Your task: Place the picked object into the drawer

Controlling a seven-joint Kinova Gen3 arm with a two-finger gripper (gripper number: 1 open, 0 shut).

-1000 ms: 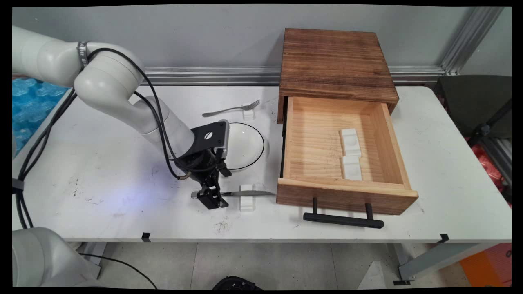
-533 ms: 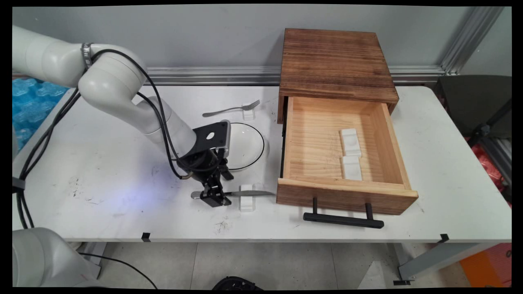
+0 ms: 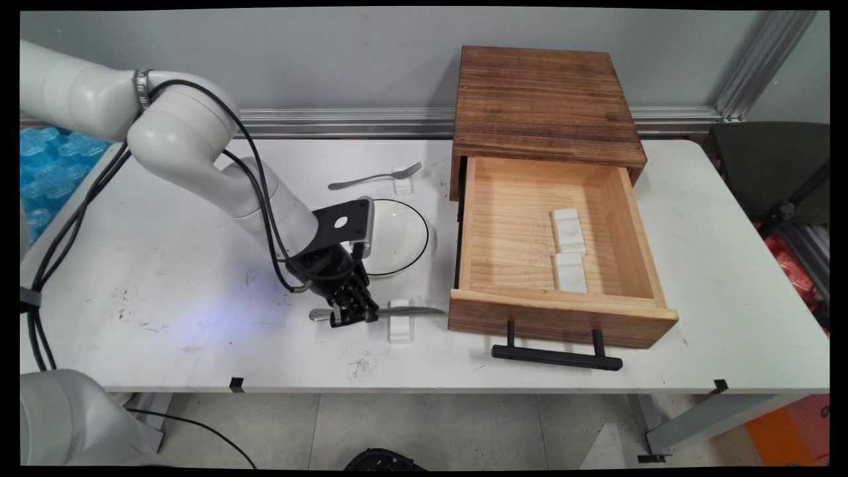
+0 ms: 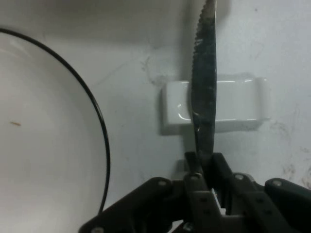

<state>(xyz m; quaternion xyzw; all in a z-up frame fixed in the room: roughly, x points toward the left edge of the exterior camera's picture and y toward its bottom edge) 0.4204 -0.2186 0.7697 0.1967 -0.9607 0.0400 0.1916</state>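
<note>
A metal knife (image 3: 411, 311) lies across a small white rest (image 3: 400, 322) near the table's front, its blade pointing toward the drawer. My gripper (image 3: 351, 314) is shut on the knife's handle, left of the rest. In the hand view the serrated knife (image 4: 204, 92) runs straight up from between my closed fingers (image 4: 194, 187), crossing the white rest (image 4: 233, 104). A white plate (image 3: 394, 237) with a dark rim sits just behind the gripper, and the plate (image 4: 43, 145) fills the left of the hand view.
A wooden box (image 3: 543, 99) stands at the back right with its drawer (image 3: 550, 318) pulled open; two white rests (image 3: 570, 250) lie inside. The black handle (image 3: 556, 356) juts toward the front edge. A fork (image 3: 371, 177) lies on another white rest behind the plate.
The gripper's fingers have closed on the knife handle; a second ago they stood open around it. The hand has stayed almost in place.
</note>
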